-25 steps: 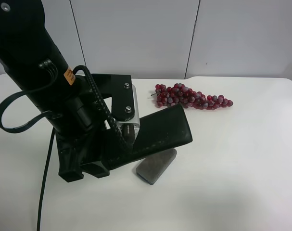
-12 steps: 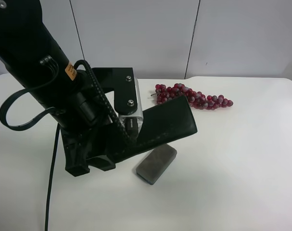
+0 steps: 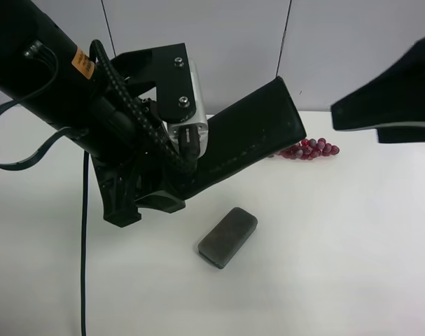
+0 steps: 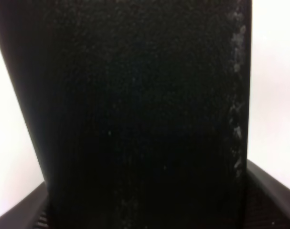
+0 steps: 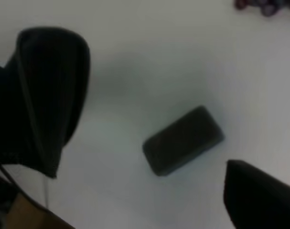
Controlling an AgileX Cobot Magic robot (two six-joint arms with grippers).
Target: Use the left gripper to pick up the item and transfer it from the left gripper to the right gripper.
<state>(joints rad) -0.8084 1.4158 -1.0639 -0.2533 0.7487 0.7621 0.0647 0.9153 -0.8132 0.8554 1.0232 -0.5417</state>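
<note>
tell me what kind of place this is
Probably a robot test bench in a lab: a white table against plain wall panels, a black robot arm holding a case above it, and staged props, grapes and a grey block.

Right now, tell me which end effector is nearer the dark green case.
Left. The left end effector is shut on the lower end of the dark green case; the right end effector hangs open beyond its raised end, apart from it.

On white table: grey block, grapes
</note>
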